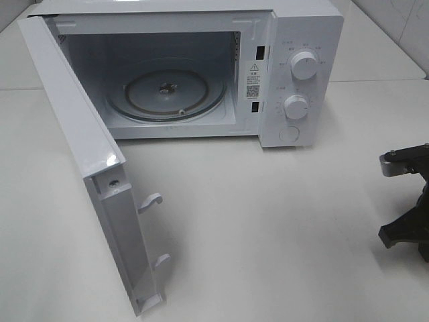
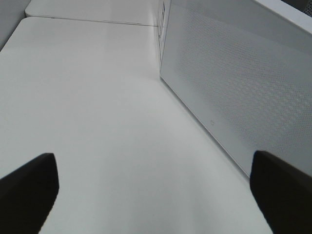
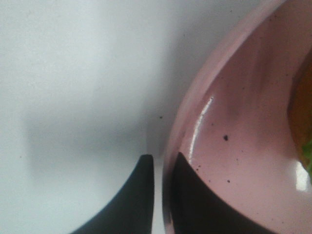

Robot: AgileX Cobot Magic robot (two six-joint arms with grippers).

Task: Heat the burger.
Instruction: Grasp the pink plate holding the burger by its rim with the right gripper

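Only a sliver of the burger (image 3: 306,122) shows in the right wrist view, a golden-brown bun edge with a bit of green lettuce, lying on a pink plate (image 3: 243,146). My right gripper (image 3: 163,158) is shut on the plate's rim, one dark finger outside it and one inside. In the exterior high view just the right arm (image 1: 406,201) appears at the right edge, and plate and burger lie outside that view. My left gripper (image 2: 156,195) stands open over bare table beside the microwave's door (image 2: 234,83), holding nothing.
The white microwave (image 1: 301,74) stands at the back with its door (image 1: 87,168) swung wide toward the front left. Its glass turntable (image 1: 167,94) is bare. Two dials sit on the right panel. White table (image 1: 268,228) spreads in front.
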